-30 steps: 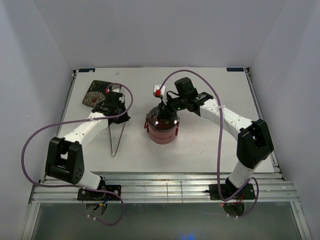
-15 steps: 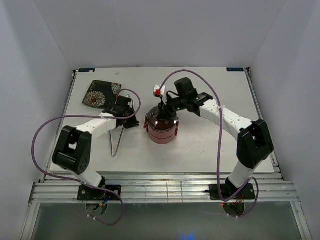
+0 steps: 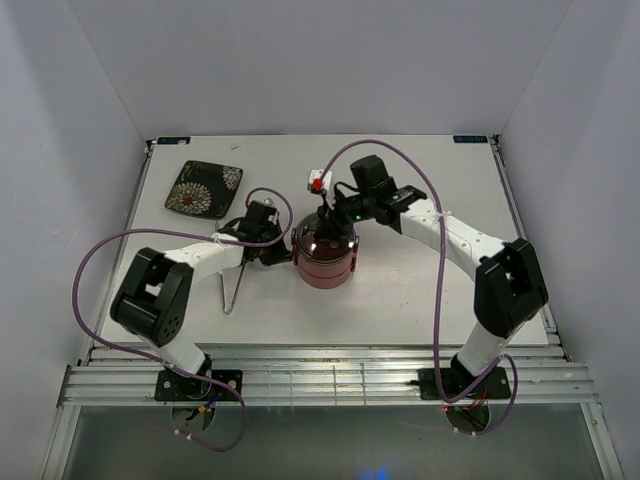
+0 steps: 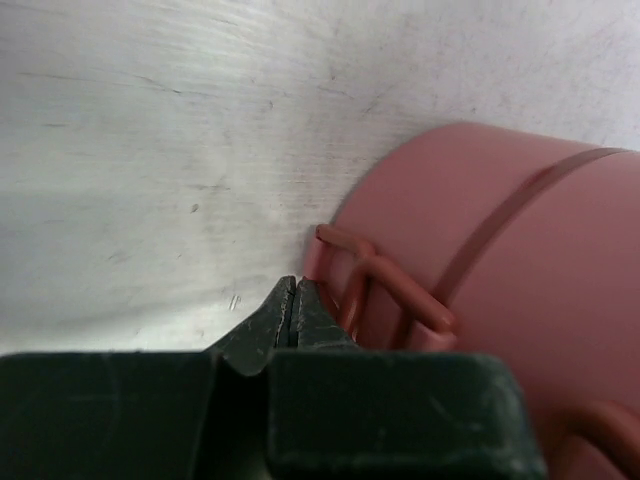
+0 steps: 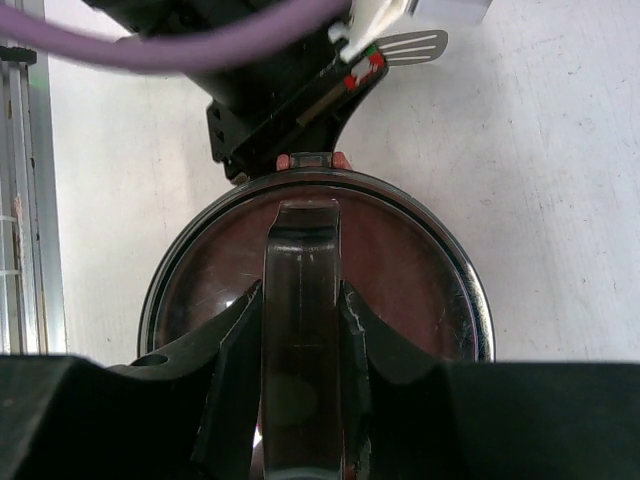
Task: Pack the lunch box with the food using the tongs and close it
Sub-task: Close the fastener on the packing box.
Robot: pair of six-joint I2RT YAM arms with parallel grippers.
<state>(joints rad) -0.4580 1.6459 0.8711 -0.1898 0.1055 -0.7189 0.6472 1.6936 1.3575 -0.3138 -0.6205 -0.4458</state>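
1. Table (image 3: 420, 300): the pale work surface fills the centre of the overhead view. Everything listed below rests on it.
2. Lunch box (image 3: 322, 268): dark red, round and stacked. It stands upright at the centre of the overhead view, between my two arms. The lid (image 5: 410, 270) is seated on top and shows a bright metal rim in the right wrist view.
3. Plate (image 3: 204, 188): dark, square and flower-patterned. It lies flat in the upper left of the overhead view, well apart from the lunch box.
4. Tongs (image 3: 228, 292): a thin silver V lying flat on the table, left of centre. The joined end points toward the lower edge of the frame. My left forearm crosses above the two arms of the V. Neither pincer holds the tongs.
5. Right pincer (image 3: 333, 228): it points down onto the top of the lunch box. In the right wrist view, my two fingers press against either side of the lid handle (image 5: 302, 240), an arched strap across the lid's centre, and pinch it.
6. Left pincer (image 3: 286, 252): it sits low at the left flank of the lunch box. My fingers are pressed together with nothing between them. In the left wrist view, the tips sit just beside the red wire side handle (image 4: 375, 285). I cannot tell whether they touch it.
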